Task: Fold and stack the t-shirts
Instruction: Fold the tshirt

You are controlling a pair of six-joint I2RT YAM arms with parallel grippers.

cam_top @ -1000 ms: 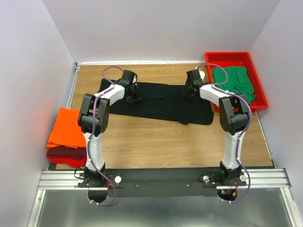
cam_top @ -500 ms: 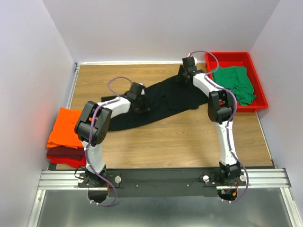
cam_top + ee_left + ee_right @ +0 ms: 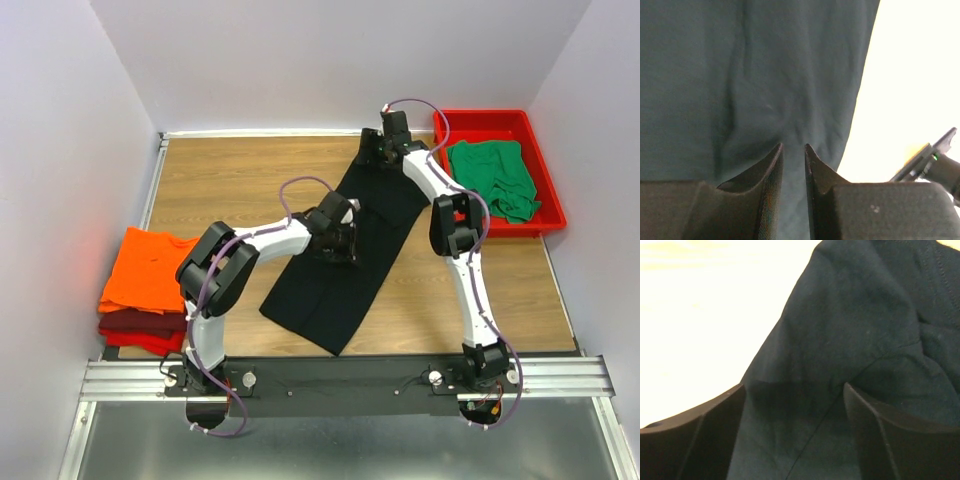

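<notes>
The large black t-shirt (image 3: pixel 330 290) lies in a long diagonal strip from the table's far middle to its near middle. My left gripper (image 3: pixel 340 240) sits on its middle, with the jaws closed to a narrow slit on a pinch of the cloth (image 3: pixel 765 75); creases run into the slit (image 3: pixel 793 147). My right gripper (image 3: pixel 372 158) is at the shirt's far end, jaws wide apart (image 3: pixel 795 390) just over the cloth (image 3: pixel 865 315). The orange t-shirt (image 3: pixel 145 270) lies folded on the dark red one (image 3: pixel 135 322) at the left. The green t-shirt (image 3: pixel 495 175) is crumpled in the tray.
The red plastic tray (image 3: pixel 480 115) stands at the far right corner against the wall. White walls close in the table on three sides. Bare wood shows left of the black shirt and at the near right. The arm rail runs along the near edge.
The black t-shirt has swung from lying flat across the table to a diagonal strip. My left gripper moved right and nearer with the cloth. My right gripper moved left toward the back.
</notes>
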